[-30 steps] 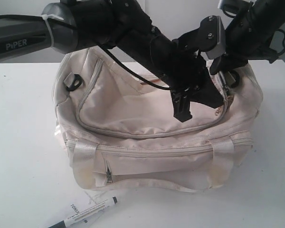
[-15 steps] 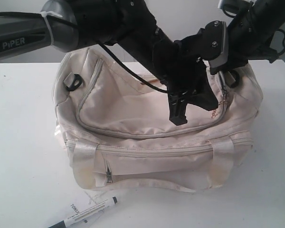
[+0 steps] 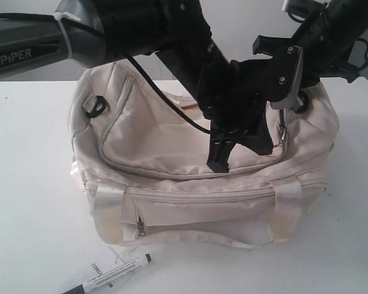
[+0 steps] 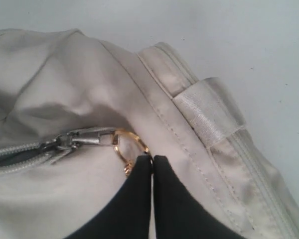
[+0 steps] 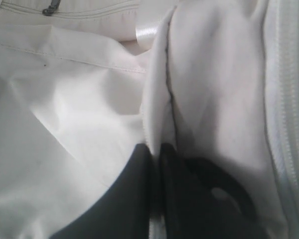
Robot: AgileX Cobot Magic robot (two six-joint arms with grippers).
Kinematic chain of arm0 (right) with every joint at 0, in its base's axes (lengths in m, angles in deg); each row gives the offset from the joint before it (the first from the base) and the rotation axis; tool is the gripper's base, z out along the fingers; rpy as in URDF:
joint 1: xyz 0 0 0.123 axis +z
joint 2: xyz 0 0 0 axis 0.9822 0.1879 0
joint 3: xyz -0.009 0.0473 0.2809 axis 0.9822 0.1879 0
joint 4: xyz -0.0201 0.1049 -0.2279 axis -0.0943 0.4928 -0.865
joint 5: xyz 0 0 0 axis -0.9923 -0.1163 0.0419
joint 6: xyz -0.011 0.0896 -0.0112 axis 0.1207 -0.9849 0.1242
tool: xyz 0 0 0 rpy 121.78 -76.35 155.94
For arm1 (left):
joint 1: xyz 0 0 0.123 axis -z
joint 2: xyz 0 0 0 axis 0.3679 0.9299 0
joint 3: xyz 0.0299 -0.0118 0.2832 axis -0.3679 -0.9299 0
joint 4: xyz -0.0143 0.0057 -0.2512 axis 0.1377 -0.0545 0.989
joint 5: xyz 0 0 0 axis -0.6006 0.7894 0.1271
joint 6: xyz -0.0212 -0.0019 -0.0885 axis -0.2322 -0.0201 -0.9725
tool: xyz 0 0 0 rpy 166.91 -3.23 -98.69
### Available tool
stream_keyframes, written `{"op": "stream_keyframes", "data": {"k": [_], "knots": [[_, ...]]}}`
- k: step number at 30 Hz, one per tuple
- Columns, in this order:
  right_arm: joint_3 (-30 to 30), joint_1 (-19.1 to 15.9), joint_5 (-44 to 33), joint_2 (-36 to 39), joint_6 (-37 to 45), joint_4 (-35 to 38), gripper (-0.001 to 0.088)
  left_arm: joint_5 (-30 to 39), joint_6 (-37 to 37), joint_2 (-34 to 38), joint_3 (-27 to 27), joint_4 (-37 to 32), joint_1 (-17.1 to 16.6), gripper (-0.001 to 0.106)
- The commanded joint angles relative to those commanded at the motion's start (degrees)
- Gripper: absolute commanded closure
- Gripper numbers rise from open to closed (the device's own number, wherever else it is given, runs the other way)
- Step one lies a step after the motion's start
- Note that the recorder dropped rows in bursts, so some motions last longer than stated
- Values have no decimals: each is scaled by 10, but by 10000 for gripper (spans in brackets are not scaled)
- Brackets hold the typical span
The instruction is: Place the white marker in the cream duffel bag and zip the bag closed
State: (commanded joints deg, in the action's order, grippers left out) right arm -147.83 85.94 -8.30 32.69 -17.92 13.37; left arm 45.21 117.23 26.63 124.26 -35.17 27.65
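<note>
Counter (image 3: pixel 24 184): white and matte, it filled your view from front edge to back.
Paper tag (image 3: pixel 100 271): white, it lay flat on your counter near the front edge, with black letters "TON" showing.
Wall (image 3: pixel 239 15): plain and pale behind your counter.

The left tool (image 3: pixel 216 164) has slid toward 7 o'clock across the top flap of the cream duffel bag (image 3: pixel 165 138), and its tips now sit lower, nearer the flap's front zip line. The gold keychain (image 3: pixel 273 146) has shifted a little toward 9 o'clock with it. The left arm's grey wrist plate (image 3: pixel 288 76) has dropped toward 5 o'clock and tilted.
</note>
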Motion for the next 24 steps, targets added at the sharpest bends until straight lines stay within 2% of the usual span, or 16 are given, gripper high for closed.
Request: {"op": "stream_keyframes", "data": {"k": [10, 16, 24], "knots": [[0, -23, -1, 0, -24, 0, 868, 4, 0, 0, 0, -32, 16, 1053], [0, -28, -1, 0, -30, 5, 868, 20, -4, 0, -1, -70, 22, 1053], [0, -28, 8, 0, -28, 6, 868, 56, -10, 0, -1, -82, 23, 1053]]}}
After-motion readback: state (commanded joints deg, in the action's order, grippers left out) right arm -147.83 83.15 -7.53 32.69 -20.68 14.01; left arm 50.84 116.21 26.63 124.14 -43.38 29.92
